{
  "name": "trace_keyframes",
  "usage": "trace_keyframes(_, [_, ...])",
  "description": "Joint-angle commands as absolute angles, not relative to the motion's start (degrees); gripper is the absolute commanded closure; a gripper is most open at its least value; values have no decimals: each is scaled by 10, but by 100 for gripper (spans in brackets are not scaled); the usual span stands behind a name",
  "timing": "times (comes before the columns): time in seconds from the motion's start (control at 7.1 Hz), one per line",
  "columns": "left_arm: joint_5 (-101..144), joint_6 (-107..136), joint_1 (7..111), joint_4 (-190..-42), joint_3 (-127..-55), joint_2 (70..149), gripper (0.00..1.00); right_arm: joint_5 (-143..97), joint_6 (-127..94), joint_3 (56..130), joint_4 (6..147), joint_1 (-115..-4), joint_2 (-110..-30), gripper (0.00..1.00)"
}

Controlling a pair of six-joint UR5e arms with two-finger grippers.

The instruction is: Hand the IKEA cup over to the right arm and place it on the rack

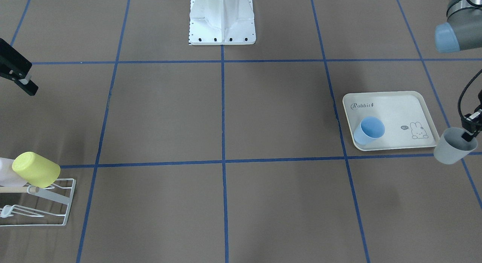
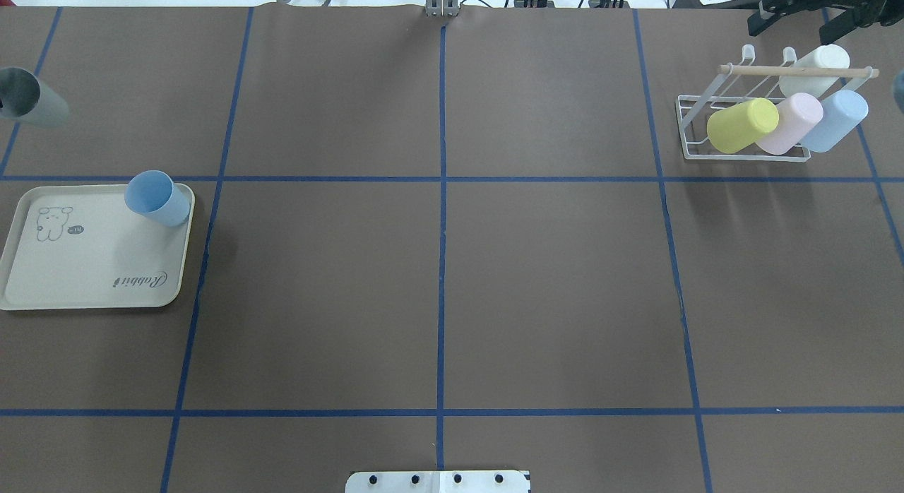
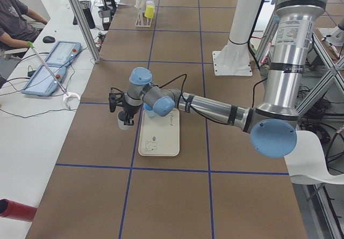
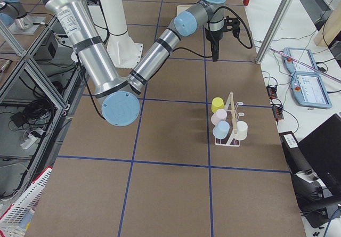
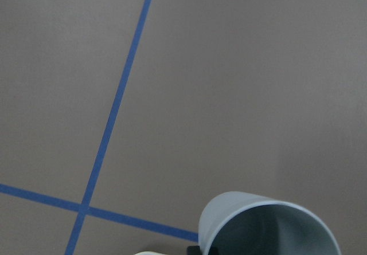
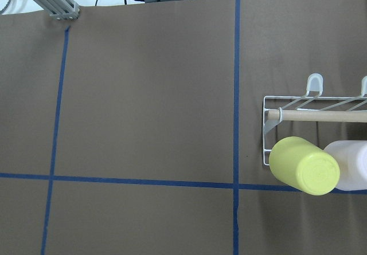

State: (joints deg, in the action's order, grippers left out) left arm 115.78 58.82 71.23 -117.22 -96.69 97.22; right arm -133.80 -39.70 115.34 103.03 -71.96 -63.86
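My left gripper (image 1: 470, 134) is shut on the rim of a grey cup (image 1: 453, 146), one finger inside it. It holds the cup tilted, above the table just off the tray's corner. The cup also shows in the overhead view (image 2: 35, 101) and in the left wrist view (image 5: 269, 223). The white wire rack (image 2: 682, 129) with its wooden dowel (image 2: 798, 70) stands at the far right. It carries a yellow cup (image 2: 741, 124), a pink cup (image 2: 797, 122), a light blue cup (image 2: 837, 119) and a white cup (image 2: 819, 62). My right gripper (image 2: 797, 25) hangs beyond the rack, empty, its fingers apart.
A cream rabbit-printed tray (image 2: 85, 267) lies on my left side with a blue cup (image 2: 157, 198) standing in its corner. The robot's white base plate (image 1: 222, 33) is at the table's near edge. Blue tape lines grid the brown table.
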Motion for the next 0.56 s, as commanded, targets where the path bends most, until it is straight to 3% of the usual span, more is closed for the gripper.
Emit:
trace_keyframes(0.0, [1127, 790, 672, -1269, -974, 987, 100, -1336, -499, 1153, 938, -705, -657, 1])
trace_keyframes(0.42, [1065, 1056, 601, -1369, -969, 1031, 100, -1335, -648, 1143, 717, -693, -734, 1])
